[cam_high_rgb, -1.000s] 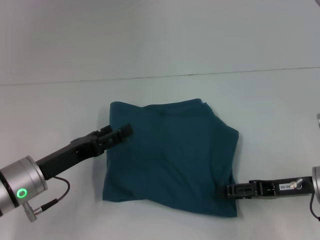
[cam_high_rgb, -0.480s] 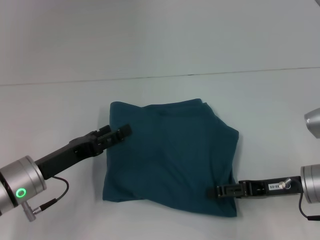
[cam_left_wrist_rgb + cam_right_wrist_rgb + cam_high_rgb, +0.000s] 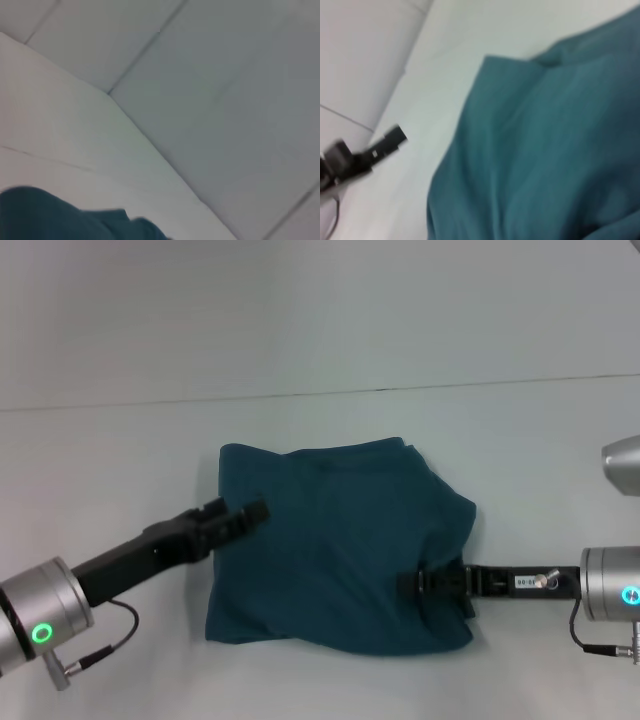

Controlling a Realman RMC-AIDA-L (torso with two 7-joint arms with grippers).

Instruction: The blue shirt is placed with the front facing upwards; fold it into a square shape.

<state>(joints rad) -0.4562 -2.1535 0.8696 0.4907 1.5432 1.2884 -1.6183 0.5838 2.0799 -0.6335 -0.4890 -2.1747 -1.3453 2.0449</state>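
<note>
Folded blue shirt (image 3: pixel 340 550) on a white table (image 3: pixel 120 470); left gripper (image 3: pixel 245 513) hovers above its left edge, right gripper (image 3: pixel 415 585) lies over its right side, jaw states unclear

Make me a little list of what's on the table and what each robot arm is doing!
shirt: the blue shirt lies folded into a rough, lumpy block on the table
lettering: none visible on the folded top
left pincer: left pincer sits at the shirt's left edge, low over the cloth
right pincer: right pincer reaches in over the shirt's near right part
shape: nearly square, but the right side bulges and the near right corner is rumpled
table: plain pale surface
</note>
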